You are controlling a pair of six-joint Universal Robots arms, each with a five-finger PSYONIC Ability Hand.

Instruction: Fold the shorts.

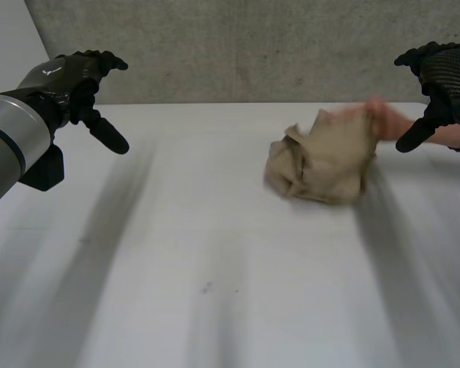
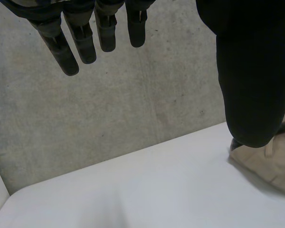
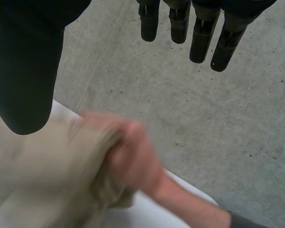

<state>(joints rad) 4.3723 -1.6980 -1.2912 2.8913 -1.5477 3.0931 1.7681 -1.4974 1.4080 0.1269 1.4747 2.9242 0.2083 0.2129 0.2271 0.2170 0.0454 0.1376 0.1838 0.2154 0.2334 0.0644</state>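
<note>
Near the right hand [image 1: 448,73] lie the crumpled shorts [image 1: 322,157].

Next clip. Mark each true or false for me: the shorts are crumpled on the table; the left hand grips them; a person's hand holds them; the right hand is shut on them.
1. The shorts lie crumpled on the table. True.
2. The left hand grips the shorts. False: it is raised well apart from the cloth, its fingers straight and holding nothing.
3. A person's hand holds the shorts at one edge. True.
4. The right hand is shut on the shorts. False: it is open, its fingers straight, above the person's hand and not touching the cloth.
</note>
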